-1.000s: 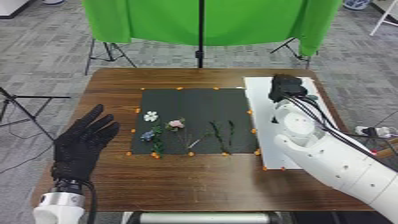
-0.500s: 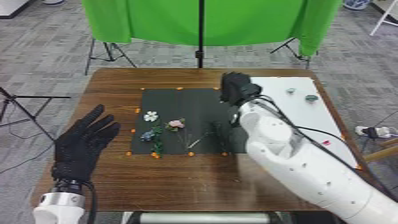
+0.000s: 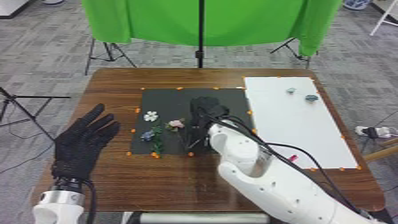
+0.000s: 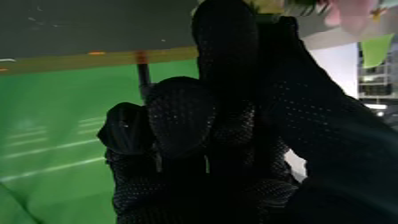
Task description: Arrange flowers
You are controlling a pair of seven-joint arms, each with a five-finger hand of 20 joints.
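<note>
Small pieces [image 3: 311, 98] lie on the white board [image 3: 311, 130], two flowers [image 3: 151, 116] seem left there to place; left hand [image 3: 82, 145] open, grip of right hand [image 3: 209, 107] unclear.

A green cloth [image 3: 258, 20] hangs behind a slim black pole [image 3: 201, 30]; tripod legs [image 3: 124, 56] (black too) stand on grey carpet [image 3: 169, 57]; a blue-and-white pot [image 3: 357, 4] sits at the far right.

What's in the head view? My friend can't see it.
A robot's right hand is over a dark mat with white, pink and blue flowers. Its open left hand is beside the mat, a white sheet on the right.
</note>
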